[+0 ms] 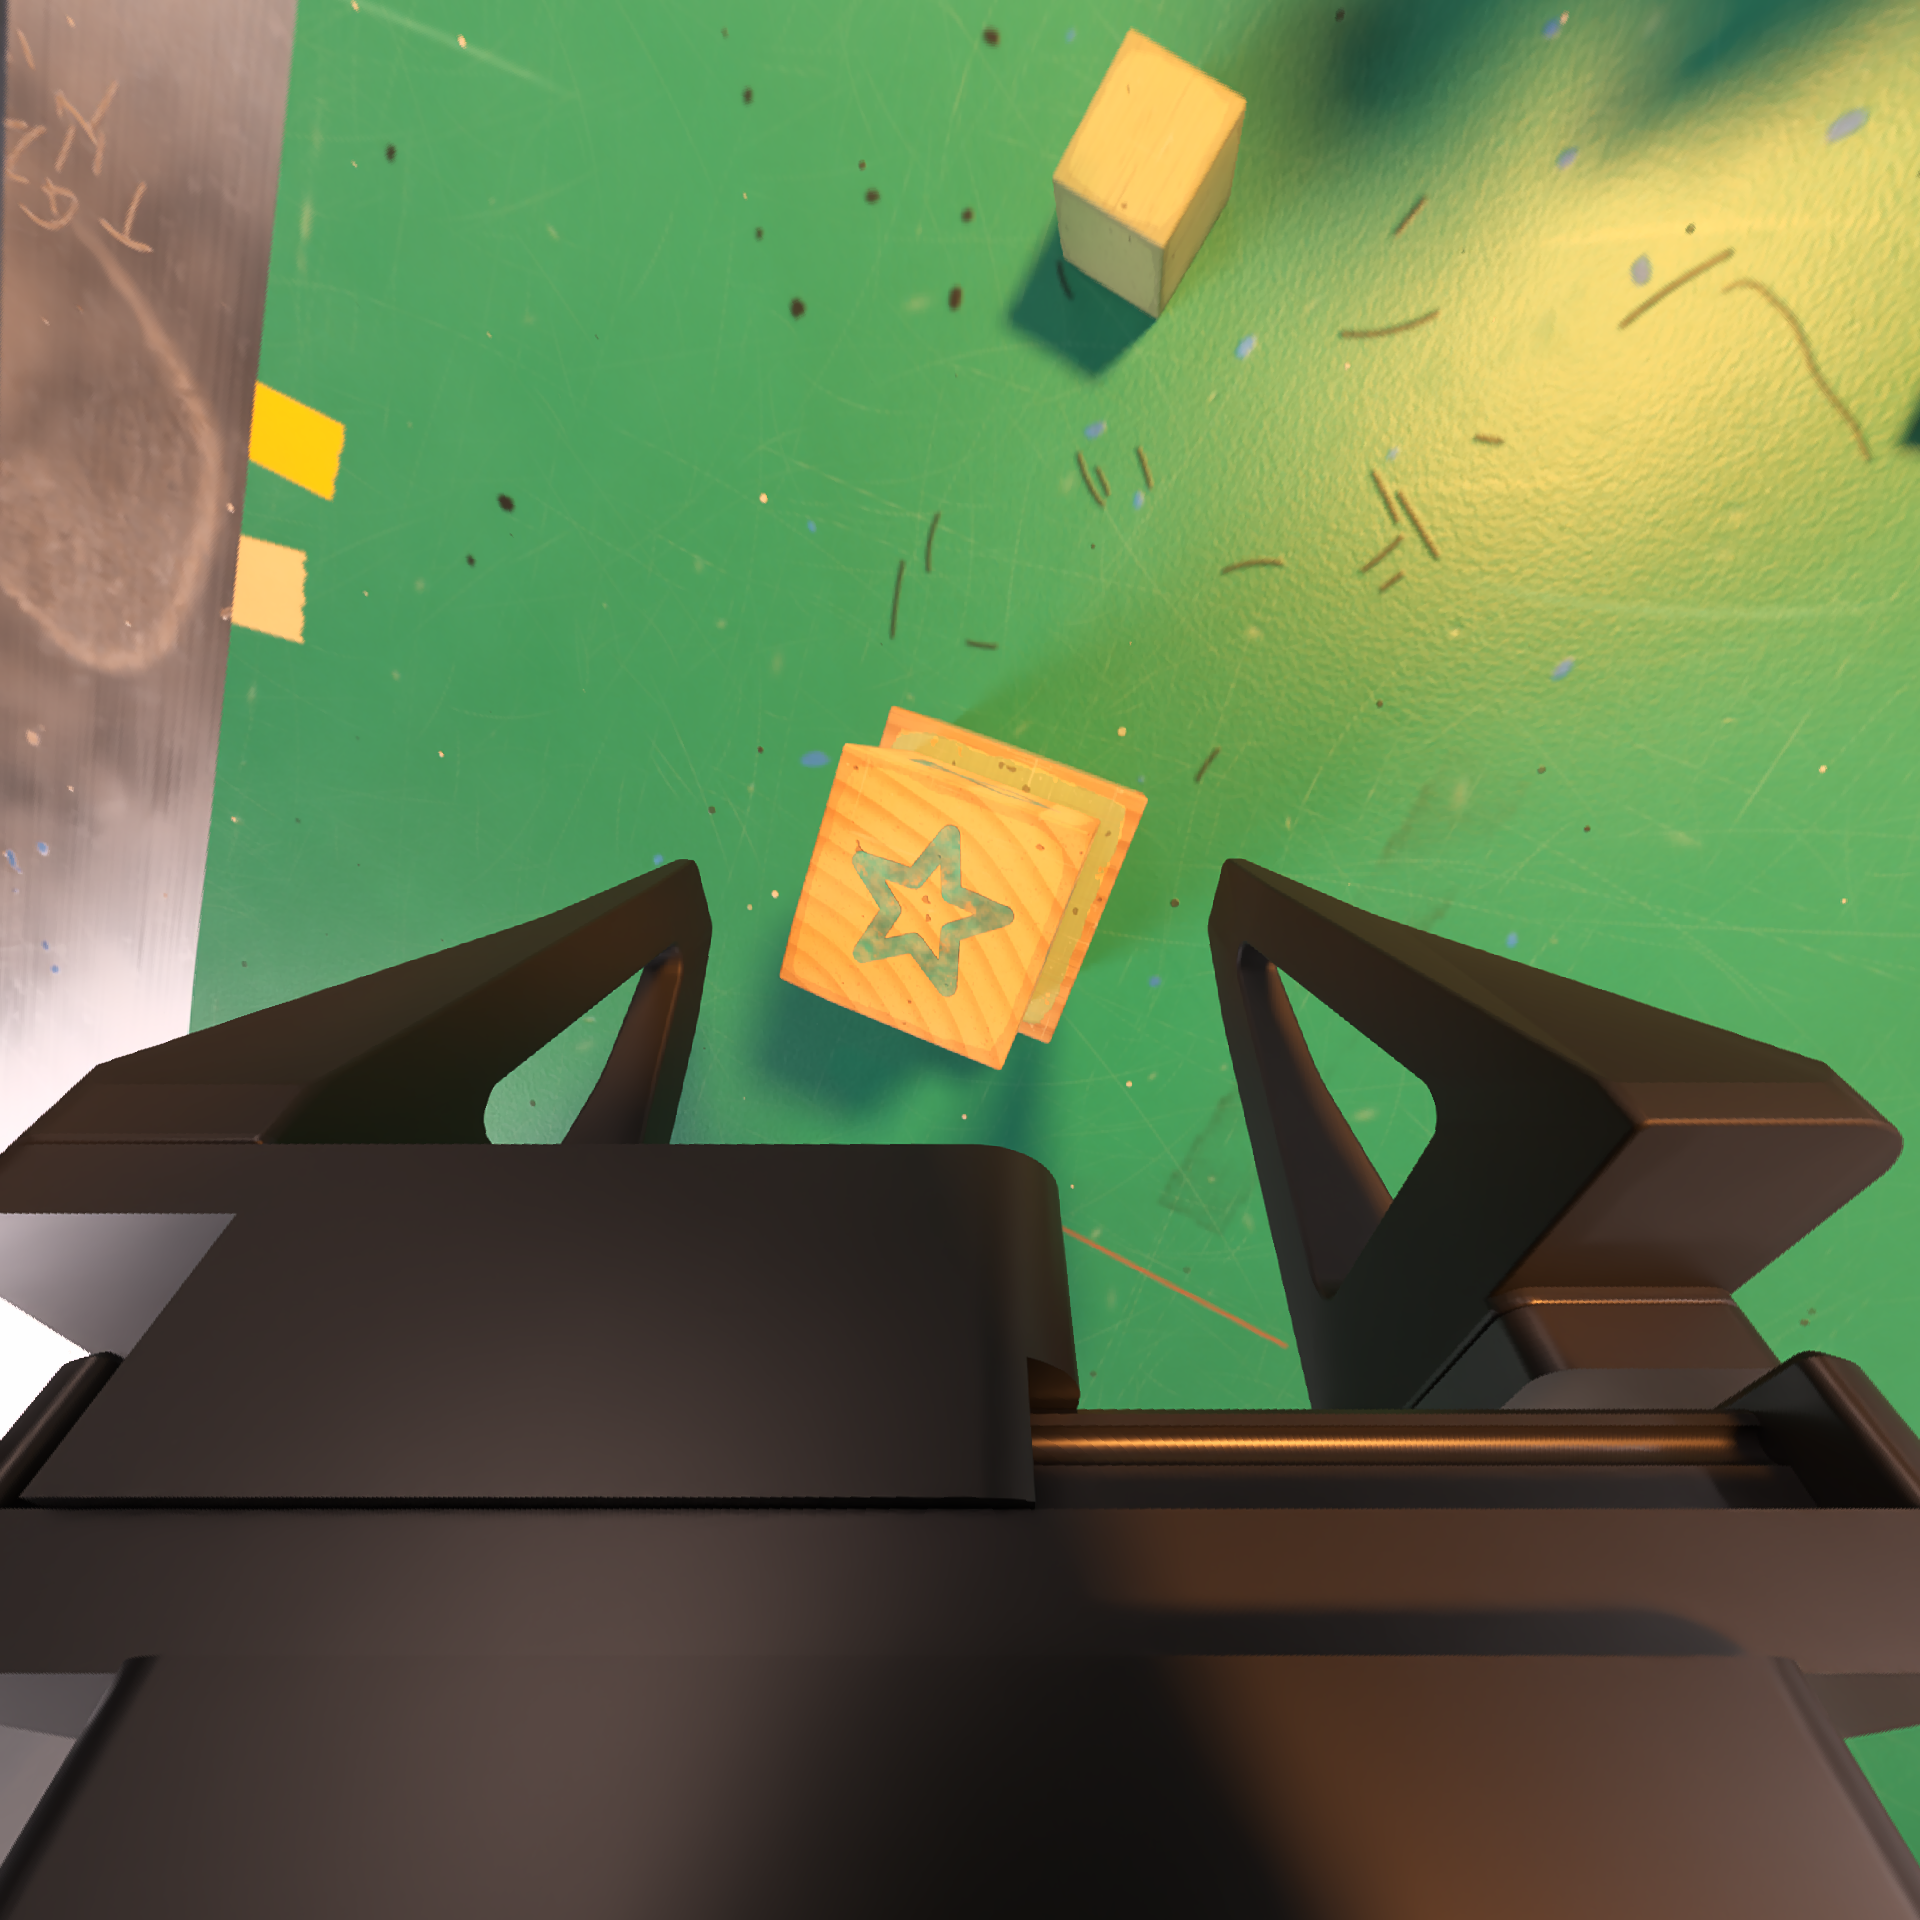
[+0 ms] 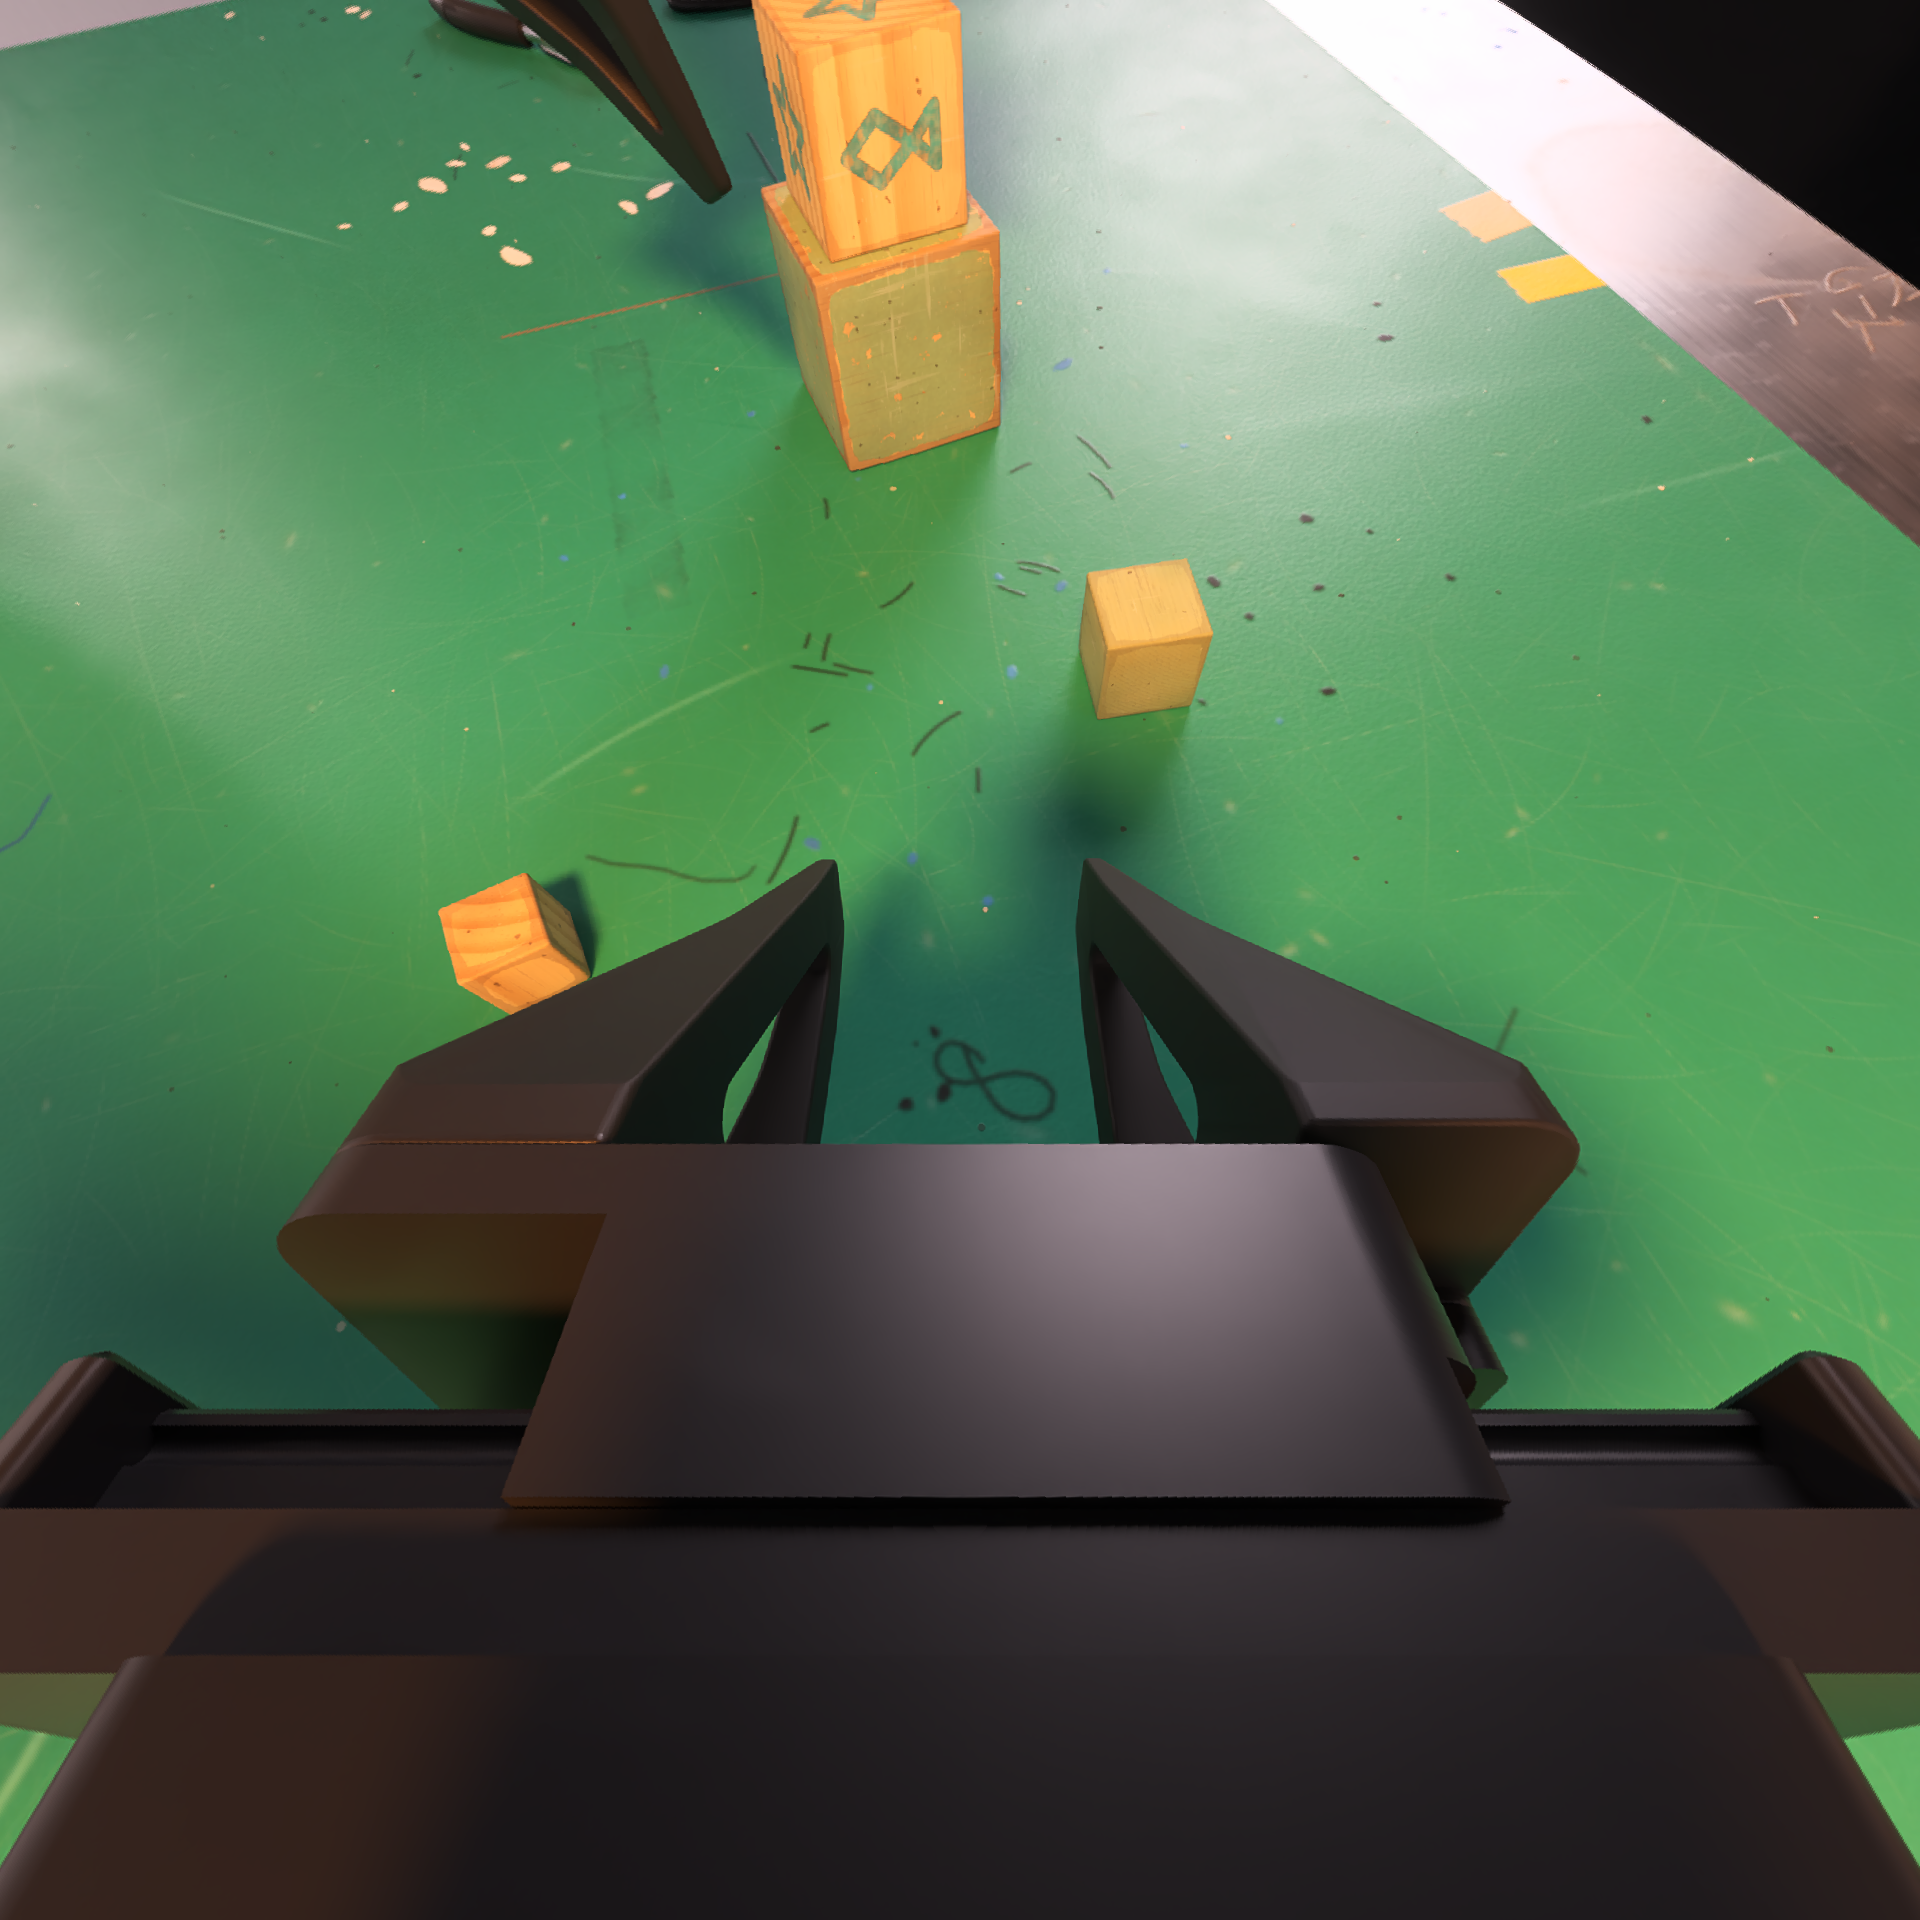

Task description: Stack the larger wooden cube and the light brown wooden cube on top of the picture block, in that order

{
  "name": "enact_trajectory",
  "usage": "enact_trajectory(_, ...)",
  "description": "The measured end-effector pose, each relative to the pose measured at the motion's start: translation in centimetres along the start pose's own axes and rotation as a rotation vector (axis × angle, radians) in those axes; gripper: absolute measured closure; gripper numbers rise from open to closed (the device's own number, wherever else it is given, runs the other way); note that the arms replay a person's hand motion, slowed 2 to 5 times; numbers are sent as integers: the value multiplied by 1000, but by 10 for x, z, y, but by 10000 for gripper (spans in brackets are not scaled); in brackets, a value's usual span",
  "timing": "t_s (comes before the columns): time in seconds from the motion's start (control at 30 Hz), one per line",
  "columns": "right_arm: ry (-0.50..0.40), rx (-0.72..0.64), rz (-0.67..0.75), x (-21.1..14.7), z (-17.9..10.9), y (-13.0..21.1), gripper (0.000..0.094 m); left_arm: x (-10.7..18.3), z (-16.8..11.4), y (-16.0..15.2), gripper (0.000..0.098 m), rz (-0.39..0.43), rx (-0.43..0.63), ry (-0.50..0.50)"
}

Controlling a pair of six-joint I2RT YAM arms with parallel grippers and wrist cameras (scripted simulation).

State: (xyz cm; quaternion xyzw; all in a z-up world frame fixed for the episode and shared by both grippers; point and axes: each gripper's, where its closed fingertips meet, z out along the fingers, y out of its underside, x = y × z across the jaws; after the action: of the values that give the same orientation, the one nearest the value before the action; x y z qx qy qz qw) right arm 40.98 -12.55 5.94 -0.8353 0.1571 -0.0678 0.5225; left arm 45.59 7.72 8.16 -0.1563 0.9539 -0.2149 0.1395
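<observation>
A grainy wooden star-stamped cube (image 1: 940, 914) sits atop the larger, green-faced picture block (image 2: 904, 343). The left gripper (image 1: 958, 883) hangs wide above, empty. The right gripper (image 2: 958, 883), narrower, holds nothing over the scuffed green mat (image 2: 1455, 831).

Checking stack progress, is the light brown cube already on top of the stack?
No, the light brown cube sits alone on the green table, apart from the stack.

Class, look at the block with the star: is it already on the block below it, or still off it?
On. The star block rests upright on the green-faced block, slightly askew; the left gripper above it is open.
</observation>
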Motion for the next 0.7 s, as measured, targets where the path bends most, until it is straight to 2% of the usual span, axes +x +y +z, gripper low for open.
enact_trajectory(0.2,2,2,-4,2,1,-1,550,0,-12,2,162,-17,55,-28)
enact_trajectory(0.4,1,-33,-14,4,10,-1,538,-5,-28,12,215,-50,108,-99)
enact_trajectory(0.57,3,-79,-38,6,20,1,523,-4,-27,27,314,-106,156,-112)
enact_trajectory(0.7,1,-109,-49,8,28,2,510,-2,-17,46,422,-141,143,-104)
